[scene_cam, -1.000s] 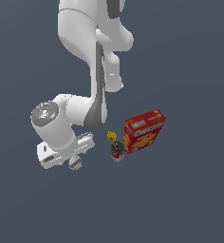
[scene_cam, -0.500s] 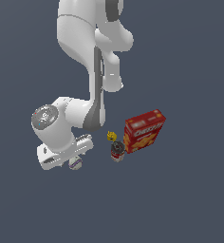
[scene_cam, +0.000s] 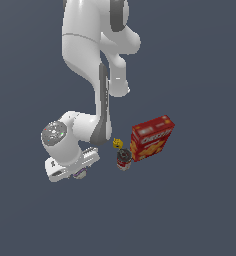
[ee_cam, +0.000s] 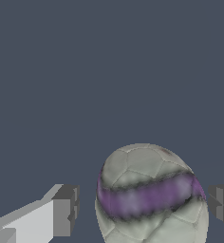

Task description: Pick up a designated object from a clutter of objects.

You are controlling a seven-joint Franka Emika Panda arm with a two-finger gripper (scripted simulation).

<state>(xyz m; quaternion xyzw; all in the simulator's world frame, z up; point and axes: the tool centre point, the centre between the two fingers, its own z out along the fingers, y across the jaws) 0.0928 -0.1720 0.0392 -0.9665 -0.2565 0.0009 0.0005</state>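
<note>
Hand poised around the striped ball, away from the other clutter.

In the wrist view the white-grey ball with a purple stripe (ee_cam: pixel 149 197) sits between the two grey fingertips (ee_cam: pixel 66 211) of the white robot hand (ee_cam: pixel 142 209), which is spread wide with a gap on each side. In the exterior view the hand (scene_cam: pixel 77 170) is low over the dark bench (scene_cam: pixel 200 210), well apart from the dark red-labelled can (scene_cam: pixel 123 159), the tiny yellow object (scene_cam: pixel 117 144) and the red cracker box (scene_cam: pixel 151 138).

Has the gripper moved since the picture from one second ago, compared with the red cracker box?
Cannot tell. In the exterior view the gripper sits at about the same offset, toward that view's left, from the red cracker box as before; any shift is too small to judge.
</note>
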